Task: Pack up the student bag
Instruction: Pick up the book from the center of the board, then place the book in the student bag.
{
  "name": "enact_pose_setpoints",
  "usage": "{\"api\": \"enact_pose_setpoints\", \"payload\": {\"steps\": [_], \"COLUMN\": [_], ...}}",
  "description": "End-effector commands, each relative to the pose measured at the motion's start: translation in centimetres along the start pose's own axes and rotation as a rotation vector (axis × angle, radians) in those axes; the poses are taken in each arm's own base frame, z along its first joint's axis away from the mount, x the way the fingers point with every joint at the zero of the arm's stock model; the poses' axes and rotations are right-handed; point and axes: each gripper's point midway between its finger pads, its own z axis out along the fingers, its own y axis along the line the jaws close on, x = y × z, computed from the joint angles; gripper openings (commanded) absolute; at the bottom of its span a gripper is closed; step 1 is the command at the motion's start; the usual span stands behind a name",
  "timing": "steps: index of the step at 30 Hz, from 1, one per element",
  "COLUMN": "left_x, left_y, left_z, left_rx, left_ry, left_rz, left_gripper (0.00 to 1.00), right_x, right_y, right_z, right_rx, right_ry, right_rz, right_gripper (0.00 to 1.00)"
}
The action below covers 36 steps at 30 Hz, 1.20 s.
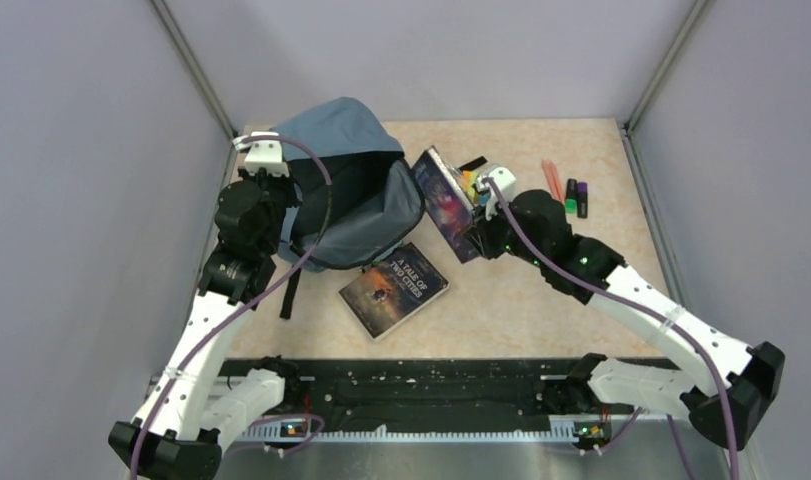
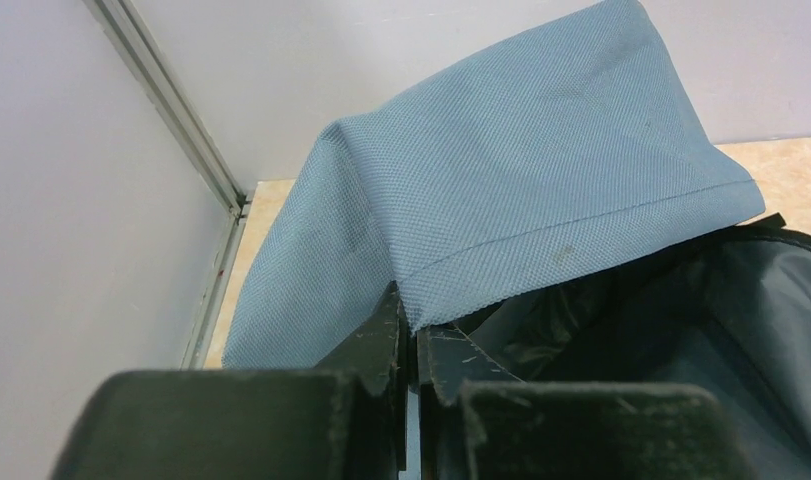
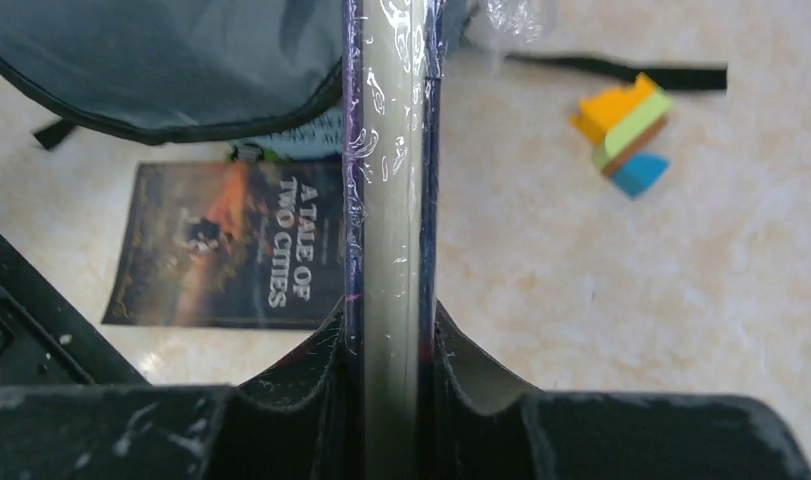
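Bag point(image 1: 351, 190) sits at far-left corner of table point(image 1: 541, 300), mouth toward the right. Left hand point(image 2: 409, 315) is clamped on its top flap, holding the mouth agape; inside looks dark, no contents visible. Right hand point(image 3: 389, 330) grips a wrapped book point(image 3: 391, 150) on edge, just beside the mouth. Step: loading that book. Next: feed it through the opening, clear of the zipper rim. Second book point(image 1: 393, 288) lies flat near the opening; markers point(image 1: 577, 197) toward far-right corner.

White links point(image 1: 206, 335), black joints point(image 1: 246, 215), purple cables point(image 1: 328, 200), green LEDs.
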Motion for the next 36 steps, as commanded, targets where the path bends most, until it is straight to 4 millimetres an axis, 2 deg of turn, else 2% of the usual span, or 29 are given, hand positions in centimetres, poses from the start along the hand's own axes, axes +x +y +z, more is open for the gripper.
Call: {"api": "enact_pose_setpoints", "payload": {"steps": [1,7,10,12,15,18,21,23,26,32,36], "left_x": [-1.7,-1.8,-2.0,-2.0,-2.2,-2.2,-2.6,-2.9,-3.5,-4.3,-4.3], "left_y": [0.2,0.2,0.3,0.4,0.5,0.6,0.3,0.1,0.0,-0.9,-1.0], "left_z": [-0.3,-0.4,-0.5,-0.5,-0.6,-0.7,-0.9,-1.1,-1.4,-1.9,-1.9], "left_rx": [0.001,0.003,0.000,-0.006,-0.008,-0.012,0.008,0.027,0.051,0.128,0.143], "left_ry": [-0.067,-0.071,-0.075,-0.075,-0.080,-0.080,-0.087,-0.094,-0.102,-0.119,-0.109], "left_rz": [-0.016,-0.019,-0.017,-0.016,-0.014,-0.011,-0.010,-0.012,-0.016,-0.009,0.004], "left_gripper": [0.00,0.00,0.00,0.00,0.00,0.00,0.00,0.00,0.00,0.00,0.00], "right_x": [-13.5,-19.1,-20.9,-21.3,-21.3,-21.1,-20.3,-19.0,-18.1,-18.6,-19.1], "right_y": [3.2,6.3,5.6,4.9,5.8,7.1,7.8,8.6,8.7,8.8,10.0], "right_z": [-4.4,-7.2,-7.8,-8.2,-8.9,-8.6,-6.8,-5.2,-3.8,-2.3,-1.3], "right_rx": [-0.173,-0.316,-0.258,-0.211,-0.245,-0.302,-0.329,-0.366,-0.373,-0.477,-0.561], "right_ry": [-0.510,-0.806,-0.852,-0.855,-0.903,-0.931,-0.916,-0.887,-0.863,-0.898,-0.907], "right_rz": [-0.126,-0.287,-0.321,-0.346,-0.422,-0.514,-0.612,-0.711,-0.807,-0.866,-0.919], "right_gripper": [0.00,0.00,0.00,0.00,0.00,0.00,0.00,0.00,0.00,0.00,0.00]}}
